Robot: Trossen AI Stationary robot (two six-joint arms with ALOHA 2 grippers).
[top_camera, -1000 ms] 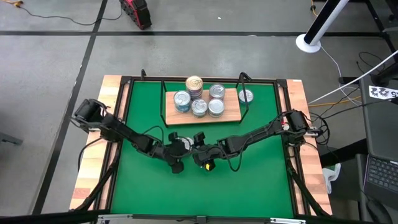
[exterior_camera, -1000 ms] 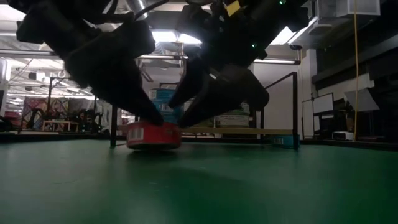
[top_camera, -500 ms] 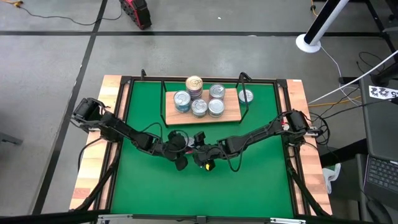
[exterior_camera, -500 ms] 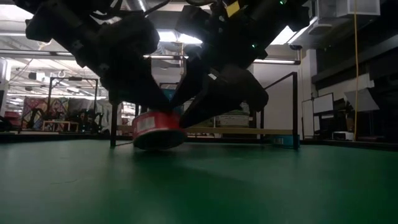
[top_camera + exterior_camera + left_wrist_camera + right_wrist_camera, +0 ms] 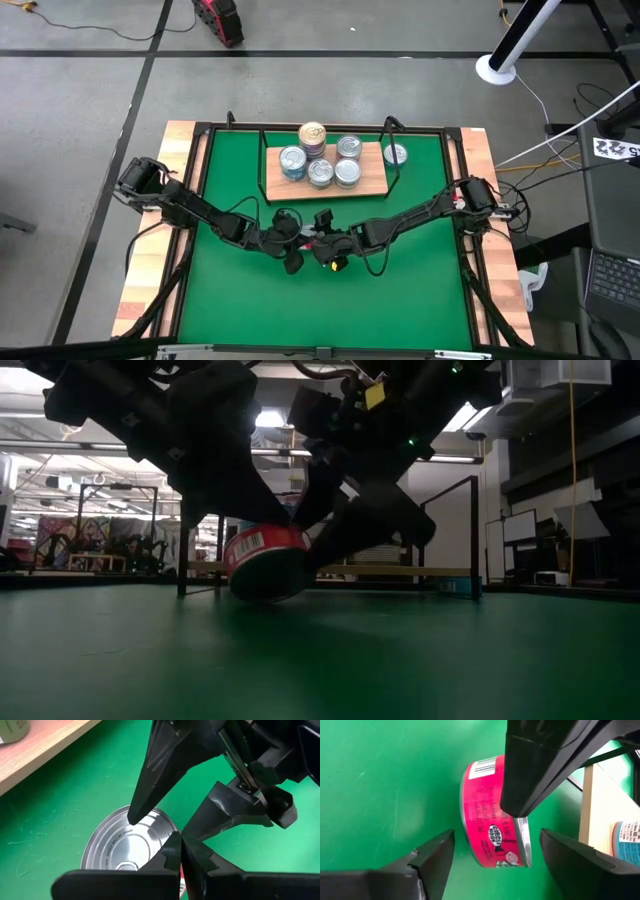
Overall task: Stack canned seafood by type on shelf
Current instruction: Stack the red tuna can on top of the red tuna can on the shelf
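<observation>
Fingers of the left gripper (image 5: 262, 520) are fully closed against each other; their joined tips pinch the rim of a pink-labelled tin (image 5: 268, 560). They clamp nothing else. Fingers of the right gripper (image 5: 492, 857) stand wide apart, one on each side of that tin, and in the right wrist view neither pad touches it.

Arm pose:
- Left arm: enters from the left table edge, reaches low across the green mat (image 5: 225, 290) toward its centre, and ends in front of the shelf (image 5: 325, 172).
- Right arm: enters from the right table edge, stretched low, and meets the left arm at mat centre.
- Both grippers angle down onto the same spot.

Tin at the grippers: in the low view it is tilted, one edge on the mat and the other raised. Its silver lid shows in the left wrist view, with one right finger in front of the lid edge.

Count:
- Pink-labelled tin on the mat: one.
- Tins on the shelf, seen from above: silver-lidded tops, four (image 5: 293, 159) (image 5: 320, 172) (image 5: 346, 170) (image 5: 349, 146) (image 5: 395, 153); gold-lidded top, one (image 5: 312, 133), on a stack at the rear edge.
- Tins hidden under those tops cannot be counted.
- Shelf: one wooden board with black wire posts, at the far side of the mat, apart from the grippers.
</observation>
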